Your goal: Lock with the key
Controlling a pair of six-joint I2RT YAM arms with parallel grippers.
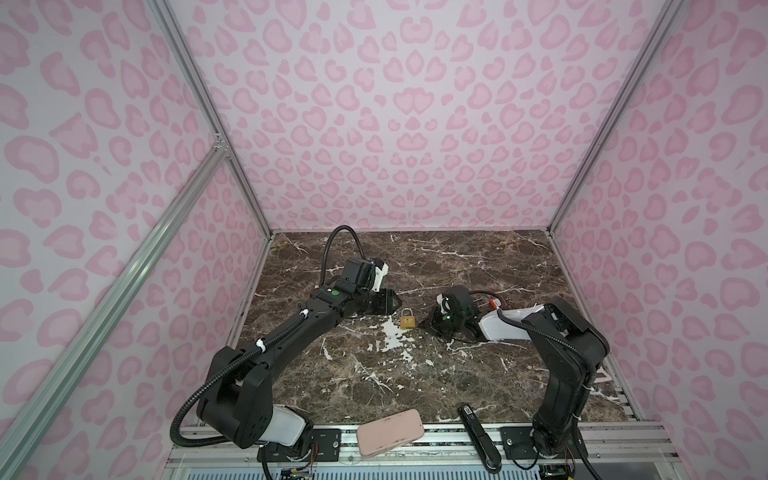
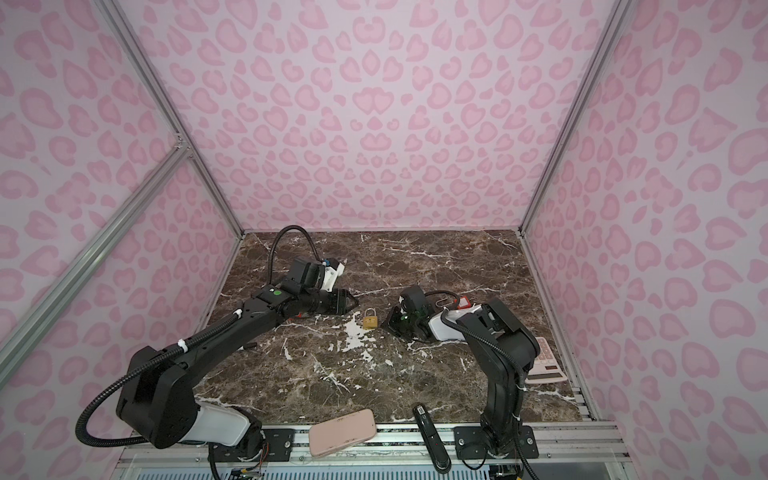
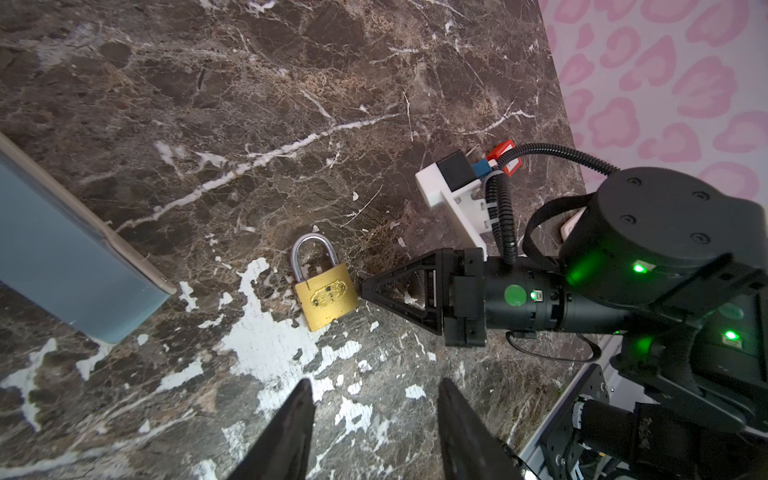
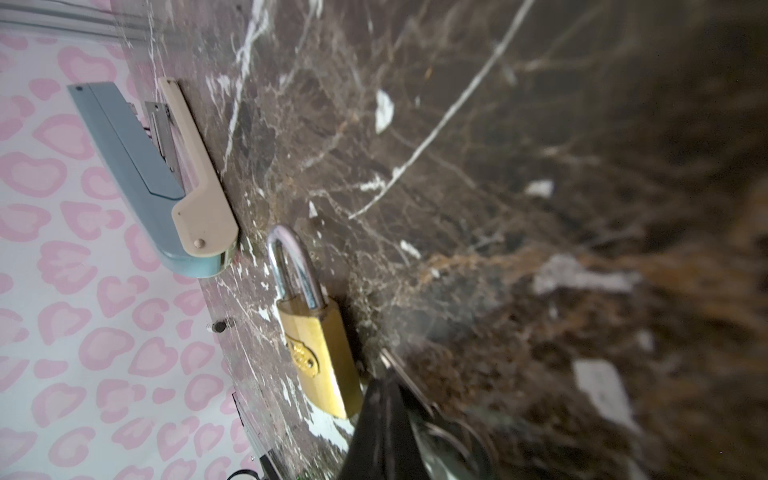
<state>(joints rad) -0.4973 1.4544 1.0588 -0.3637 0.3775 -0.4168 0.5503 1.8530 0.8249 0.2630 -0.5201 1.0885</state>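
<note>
A brass padlock (image 1: 407, 319) (image 2: 370, 320) with a silver shackle lies flat on the marble table (image 1: 415, 382), its shackle toward the back wall. My right gripper (image 1: 423, 323) (image 3: 362, 286) is low at the padlock's right side and shut on the key (image 4: 390, 360). The key's blade sticks out by the padlock (image 4: 320, 357) body's lower corner, and its ring (image 4: 453, 436) trails behind. Whether the key is in the keyhole I cannot tell. My left gripper (image 1: 395, 300) (image 3: 376, 392) hovers open just left of the padlock (image 3: 326, 297), holding nothing.
A blue and beige stapler (image 3: 62, 266) (image 4: 145, 178) lies a little left of the padlock. At the front edge are a pink case (image 1: 390, 432) and a black stapler (image 1: 478, 436). A red tag (image 1: 494, 302) sits behind the right arm, and a calculator (image 2: 544, 365) lies by the right wall.
</note>
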